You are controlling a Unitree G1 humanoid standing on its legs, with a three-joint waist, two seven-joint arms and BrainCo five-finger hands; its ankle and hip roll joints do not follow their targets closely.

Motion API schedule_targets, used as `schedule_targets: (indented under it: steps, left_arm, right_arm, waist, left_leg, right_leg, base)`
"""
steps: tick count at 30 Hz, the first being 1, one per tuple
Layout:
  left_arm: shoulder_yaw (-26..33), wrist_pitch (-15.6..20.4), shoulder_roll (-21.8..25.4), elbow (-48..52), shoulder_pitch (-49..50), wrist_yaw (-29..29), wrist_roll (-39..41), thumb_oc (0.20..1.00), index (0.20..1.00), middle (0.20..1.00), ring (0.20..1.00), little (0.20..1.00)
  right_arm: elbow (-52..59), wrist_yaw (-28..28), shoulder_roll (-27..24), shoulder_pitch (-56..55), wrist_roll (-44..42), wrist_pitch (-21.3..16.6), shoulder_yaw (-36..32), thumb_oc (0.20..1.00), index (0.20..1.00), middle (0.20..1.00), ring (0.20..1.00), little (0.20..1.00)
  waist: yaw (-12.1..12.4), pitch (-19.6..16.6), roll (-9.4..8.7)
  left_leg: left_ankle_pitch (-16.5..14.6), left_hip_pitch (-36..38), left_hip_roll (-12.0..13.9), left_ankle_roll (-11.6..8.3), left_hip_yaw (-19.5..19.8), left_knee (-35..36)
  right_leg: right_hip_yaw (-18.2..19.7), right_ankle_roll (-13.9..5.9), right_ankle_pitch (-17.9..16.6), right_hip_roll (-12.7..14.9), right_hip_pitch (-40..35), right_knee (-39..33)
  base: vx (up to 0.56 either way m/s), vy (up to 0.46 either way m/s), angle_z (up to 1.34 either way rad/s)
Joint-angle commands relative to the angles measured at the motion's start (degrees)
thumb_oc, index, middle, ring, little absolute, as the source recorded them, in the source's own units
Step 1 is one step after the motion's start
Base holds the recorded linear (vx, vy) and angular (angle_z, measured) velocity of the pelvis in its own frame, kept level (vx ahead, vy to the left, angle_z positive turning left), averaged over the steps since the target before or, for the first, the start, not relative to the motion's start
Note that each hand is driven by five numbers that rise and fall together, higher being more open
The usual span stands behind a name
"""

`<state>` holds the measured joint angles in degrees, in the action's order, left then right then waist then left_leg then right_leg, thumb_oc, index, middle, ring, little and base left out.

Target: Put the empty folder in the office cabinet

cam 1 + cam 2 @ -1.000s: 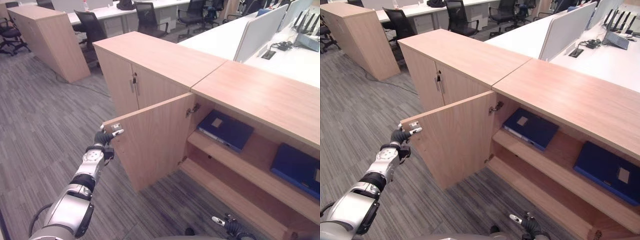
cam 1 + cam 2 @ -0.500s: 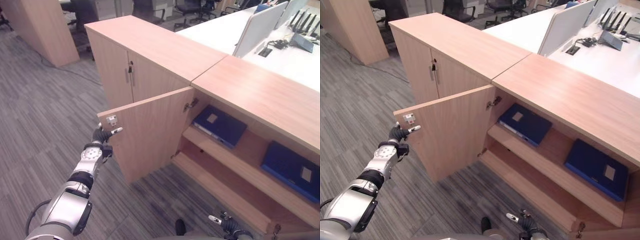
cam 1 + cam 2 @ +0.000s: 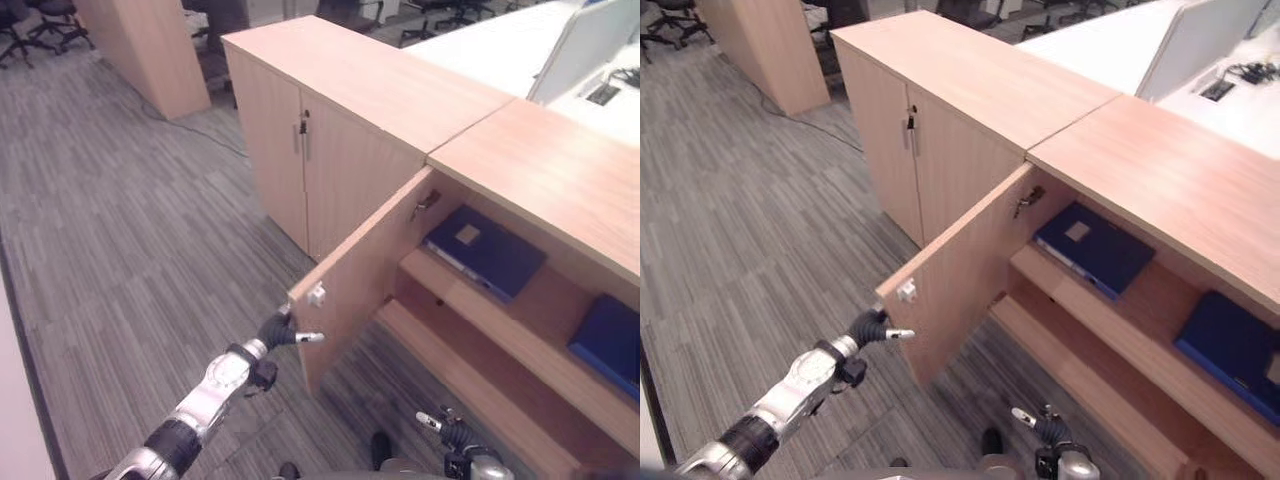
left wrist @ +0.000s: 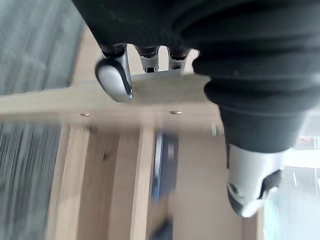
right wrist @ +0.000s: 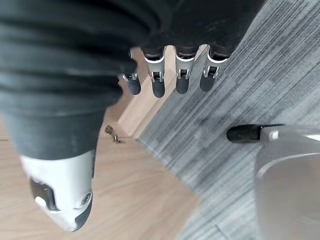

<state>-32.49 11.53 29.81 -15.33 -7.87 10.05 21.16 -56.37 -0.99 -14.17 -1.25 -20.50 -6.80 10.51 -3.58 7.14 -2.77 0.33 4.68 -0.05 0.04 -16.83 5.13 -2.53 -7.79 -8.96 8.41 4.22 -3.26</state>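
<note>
The wooden office cabinet (image 3: 545, 165) stands with its left door (image 3: 365, 270) swung out. On its upper shelf lie a blue folder (image 3: 485, 250) and a second blue folder (image 3: 612, 340) further right. My left hand (image 3: 272, 332) is at the door's free edge, just under the small metal catch plate (image 3: 316, 295). In the left wrist view its fingers (image 4: 148, 61) hook over the door edge (image 4: 165, 92) with the thumb apart. My right hand (image 3: 452, 436) hangs low near the floor, its fingers (image 5: 170, 77) relaxed and holding nothing.
A closed twin cabinet (image 3: 340, 150) with a key in its lock (image 3: 302, 126) adjoins on the left. Another wooden cabinet (image 3: 150, 50) stands at the back left. White desks with a partition (image 3: 590, 40) lie behind. The lower shelf (image 3: 470, 385) is bare, and grey carpet (image 3: 120, 230) spreads to the left.
The whole view has shifted, so the camera has moved. My left hand stays at the door's free edge, now just below the catch plate. The right hand still hangs low.
</note>
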Motion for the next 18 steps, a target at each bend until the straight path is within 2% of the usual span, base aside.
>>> schedule_targets:
  steps: [1,2,3,4,6,8,10,13,14,15,16,17,18]
  left_arm:
    - [1.46,3.18,-4.05,-0.08,-6.17,1.80,-0.91,1.000,1.000,1.000,1.000,1.000]
    - [1.74,3.17,-3.20,2.56,-5.96,1.75,-0.51,1.000,1.000,1.000,1.000,1.000]
    - [1.60,2.74,-2.97,4.17,-6.00,2.49,0.04,1.000,1.000,1.000,1.000,1.000]
    - [1.28,2.78,-3.28,4.48,-5.57,2.87,0.13,1.000,1.000,1.000,1.000,1.000]
    - [1.37,2.33,-4.58,5.19,-5.20,2.87,-0.04,1.000,1.000,1.000,1.000,1.000]
    - [0.93,2.42,-6.47,5.19,-5.06,2.61,1.09,1.000,1.000,1.000,1.000,1.000]
    - [0.32,2.08,-8.04,5.03,-5.27,2.40,1.59,1.000,1.000,1.000,1.000,1.000]
    - [0.51,1.82,-9.57,2.84,-6.47,1.42,1.70,1.000,1.000,1.000,1.000,1.000]
    - [0.38,1.52,-11.51,-0.49,-8.17,0.36,2.15,1.000,1.000,1.000,1.000,1.000]
    - [0.40,1.38,-12.48,-2.52,-9.15,-0.54,2.21,1.000,1.000,1.000,1.000,1.000]
    - [1.35,1.60,-13.75,-6.22,-10.29,-2.93,1.87,1.000,1.000,1.000,1.000,1.000]
    - [1.38,1.67,-13.80,-6.34,-10.40,-2.94,1.85,1.000,1.000,1.000,1.000,1.000]
    - [1.98,1.99,-14.04,-8.17,-10.67,-4.65,1.60,1.000,1.000,1.000,1.000,1.000]
  right_arm:
    - [-0.30,-0.24,0.70,2.44,-2.57,-1.17,-0.36,1.000,1.000,1.000,1.000,1.000]
    - [-0.40,-0.68,0.78,4.10,-2.67,-1.02,-0.10,1.000,1.000,1.000,1.000,1.000]
    - [-1.45,-1.04,1.06,4.99,-2.38,-1.06,0.18,1.000,1.000,1.000,1.000,1.000]
    - [-2.23,-1.05,1.32,5.08,-2.66,-1.16,0.27,1.000,1.000,1.000,1.000,1.000]
    - [-3.06,-0.93,1.44,4.38,-3.20,-0.87,-0.17,1.000,1.000,1.000,1.000,1.000]
    - [-3.81,-0.83,0.50,4.24,-3.63,-0.59,-0.17,1.000,1.000,1.000,1.000,1.000]
    - [-3.77,-0.97,-0.48,5.17,-3.29,-0.54,0.52,1.000,1.000,1.000,1.000,1.000]
    - [-3.52,-0.65,-1.25,6.11,-3.60,-0.54,1.48,1.000,1.000,1.000,1.000,1.000]
    - [-3.05,-0.75,-1.95,6.02,-4.19,-0.72,1.83,1.000,1.000,1.000,1.000,1.000]
    - [-2.47,-0.69,-2.42,5.47,-4.67,-0.81,1.97,1.000,1.000,1.000,1.000,1.000]
    - [-2.24,-0.87,-3.21,5.01,-5.14,-0.67,2.59,1.000,1.000,1.000,1.000,1.000]
    - [-2.23,-0.87,-3.23,5.09,-5.15,-0.66,2.60,1.000,1.000,1.000,1.000,1.000]
    - [-2.45,-1.14,-3.40,5.16,-4.94,-0.52,3.18,1.000,1.000,1.000,1.000,1.000]
  waist:
    - [-0.43,-0.54,1.46]
    - [0.89,0.33,2.74]
    - [2.49,0.04,3.41]
    - [2.35,-0.21,3.14]
    - [2.22,-0.90,2.84]
    - [0.91,-2.00,3.90]
    - [-0.99,-2.24,5.01]
    - [-3.03,-2.12,5.52]
    - [-4.13,-1.36,5.33]
    - [-4.82,-0.87,5.09]
    - [-5.43,0.16,4.84]
    - [-5.42,0.09,4.87]
    - [-5.16,0.40,4.42]
  left_leg:
    - [-3.92,0.98,3.60,-2.61,4.08,-0.13]
    - [-3.25,0.74,4.64,-2.65,1.93,-0.13]
    - [-3.00,0.15,5.37,-3.18,-1.15,-0.72]
    - [-3.34,0.60,5.36,-3.34,-1.89,-1.10]
    - [-3.30,1.55,5.06,-3.37,-2.90,-1.41]
    - [-3.13,2.65,5.22,-3.76,-3.48,-1.51]
    - [-3.22,3.95,6.42,-4.70,-5.40,-2.40]
    - [-3.40,4.20,8.41,-5.90,-8.26,-5.91]
    - [-2.66,2.34,10.99,-7.13,-9.01,-11.31]
    - [-0.64,1.20,13.32,-8.42,-8.98,-15.07]
    - [4.33,-0.80,16.37,-9.74,-6.87,-21.98]
    - [4.63,-1.05,16.42,-9.74,-6.87,-21.91]
    - [6.32,-1.98,16.24,-9.77,-4.57,-23.61]
  right_leg:
    - [-4.06,-5.91,3.66,3.44,-0.52,6.21]
    - [-9.37,-5.34,3.91,5.40,0.87,9.28]
    - [-18.88,-4.56,5.51,8.28,-0.76,9.71]
    - [-20.63,-4.41,5.70,8.58,-3.00,8.02]
    - [-19.06,-4.21,5.86,8.40,-3.53,7.37]
    - [-17.23,-3.71,5.58,7.39,-3.97,5.95]
    - [-15.69,-3.28,6.37,5.46,-5.14,3.79]
    - [-13.02,-2.18,7.49,3.21,-4.95,3.32]
    - [-11.54,-0.90,8.79,1.81,-5.53,3.01]
    - [-10.78,-0.05,9.66,0.91,-6.79,2.54]
    - [-8.53,1.78,10.56,-1.05,-8.00,2.04]
    - [-8.52,1.91,10.34,-1.12,-7.73,2.03]
    - [-7.38,2.36,10.64,-1.63,-7.96,2.34]
  base:
    - [-0.17,-0.058,-0.87]
    - [-0.24,-0.126,-0.71]
    - [-0.22,-0.135,-0.68]
    - [-0.11,-0.136,-1.04]
    - [0.08,-0.121,-1.00]
    - [0.17,-0.170,-0.39]
    - [0.09,-0.165,-0.78]
    - [0.03,-0.168,-0.81]
    - [0.00,-0.249,-0.86]
    - [0.04,-0.264,-0.53]
    - [0.06,-0.150,-0.36]
    - [0.07,-0.085,-1.06]
    - [0.05,-0.029,-1.05]
